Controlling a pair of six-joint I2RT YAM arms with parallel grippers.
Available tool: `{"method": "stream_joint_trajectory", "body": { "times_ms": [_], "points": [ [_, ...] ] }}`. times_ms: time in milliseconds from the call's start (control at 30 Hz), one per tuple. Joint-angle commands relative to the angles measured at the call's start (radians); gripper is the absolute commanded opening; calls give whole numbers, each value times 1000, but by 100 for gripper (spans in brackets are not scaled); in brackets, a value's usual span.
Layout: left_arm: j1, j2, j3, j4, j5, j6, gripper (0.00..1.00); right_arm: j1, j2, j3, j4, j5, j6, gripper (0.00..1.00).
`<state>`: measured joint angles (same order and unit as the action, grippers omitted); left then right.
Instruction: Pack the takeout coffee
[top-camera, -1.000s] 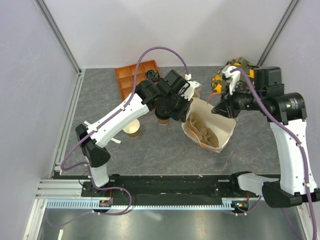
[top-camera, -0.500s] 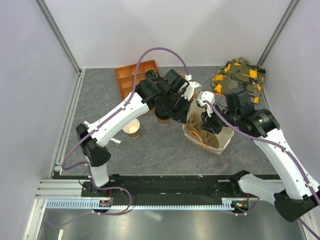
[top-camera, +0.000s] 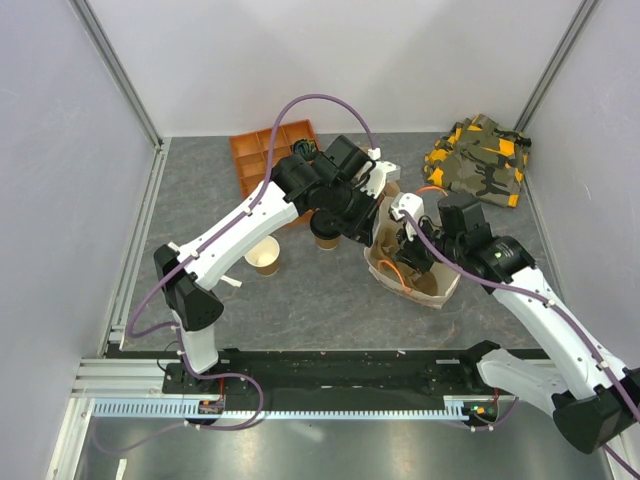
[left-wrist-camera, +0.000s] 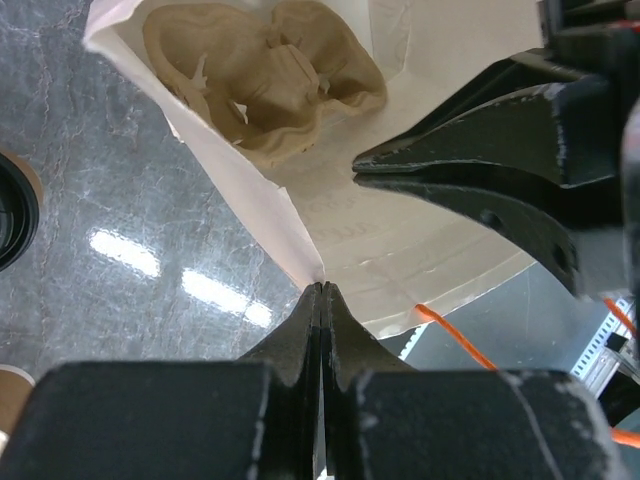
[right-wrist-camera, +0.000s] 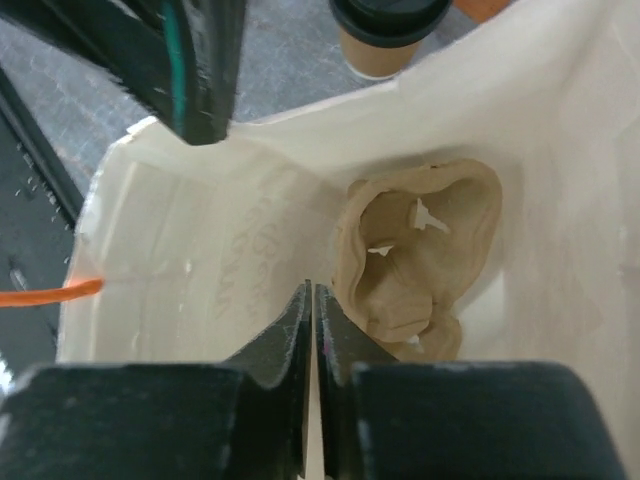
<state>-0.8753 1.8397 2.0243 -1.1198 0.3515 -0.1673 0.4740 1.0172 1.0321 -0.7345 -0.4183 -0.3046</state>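
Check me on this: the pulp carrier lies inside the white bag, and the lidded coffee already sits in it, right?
Not quite. The carrier does lie inside the bag, but the coffee stands outside it, beyond the rim. The right wrist view shows it, with no cup in the carrier.

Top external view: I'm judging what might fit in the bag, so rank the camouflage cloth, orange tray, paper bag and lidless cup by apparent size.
1. Largest, too alike to rank: camouflage cloth, paper bag, orange tray; bag and tray are partly hidden.
2. Smallest, clearly: lidless cup.
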Motion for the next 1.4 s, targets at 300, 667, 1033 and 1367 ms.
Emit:
{"method": "stream_joint_trajectory", "body": {
  "times_ms": [300, 667, 1033, 1367],
  "points": [
    [10, 10, 59, 3, 92, -12, 2, 21, -78, 35, 166, 20, -85, 0],
    [19, 16, 62, 5, 103, -20, 2, 109, -37, 31, 148, 150, -222, 0],
    [39, 20, 60, 6, 136, -21, 2, 109, -97, -181, 288, 88, -214, 0],
    [41, 24, 54, 5, 158, -11, 2, 107, -51, -260, 395, 122, -203, 0]
  ]
}}
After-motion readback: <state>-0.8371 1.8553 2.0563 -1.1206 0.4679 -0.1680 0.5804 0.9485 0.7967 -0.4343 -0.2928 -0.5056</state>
